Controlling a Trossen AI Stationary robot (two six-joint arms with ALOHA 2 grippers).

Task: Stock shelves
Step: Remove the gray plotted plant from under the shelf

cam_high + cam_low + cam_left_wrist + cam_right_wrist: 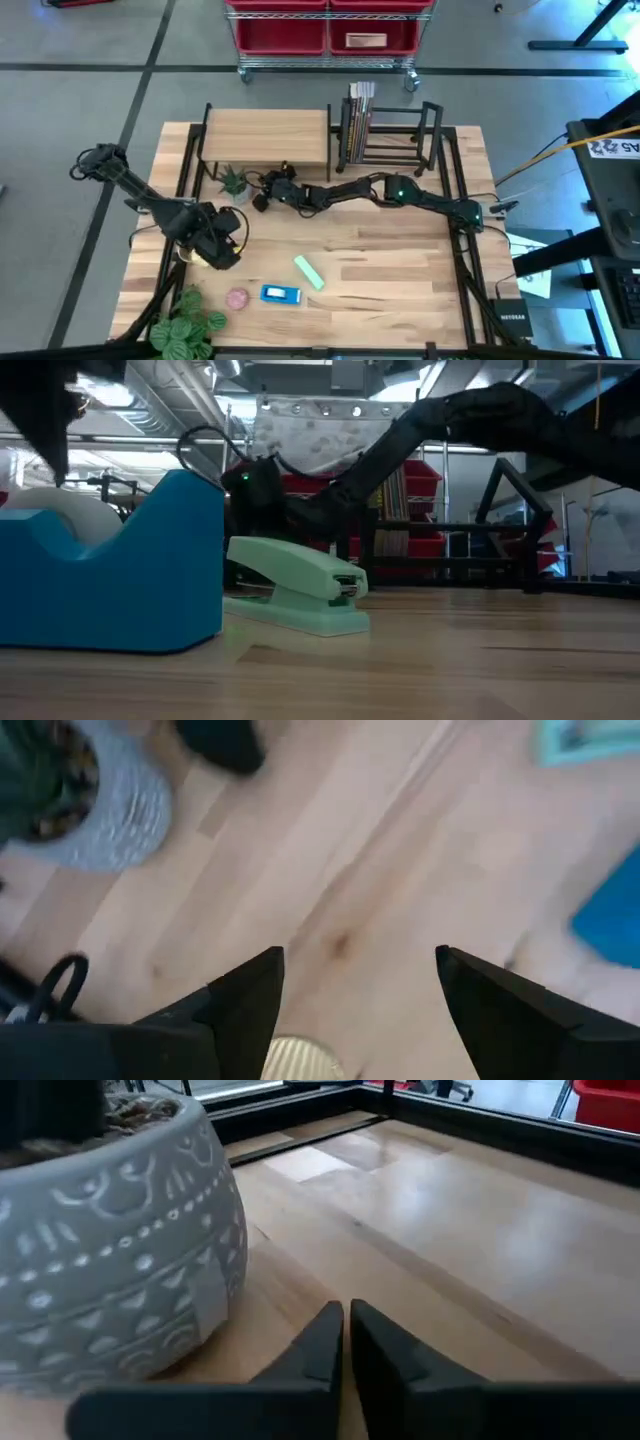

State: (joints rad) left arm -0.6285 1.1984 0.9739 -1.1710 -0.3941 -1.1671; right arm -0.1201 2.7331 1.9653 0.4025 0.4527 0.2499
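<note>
Two dark jointed arms with black cables; green light on one [398, 188].

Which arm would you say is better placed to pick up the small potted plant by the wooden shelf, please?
Probably the right: its gripper, fingers shut, sits beside the plant's grey pot in front of the wooden shelf. The left gripper is open but hovers farther off, over bare table.

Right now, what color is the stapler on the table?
The stapler is pale mint green, clearest in the low view.
</note>
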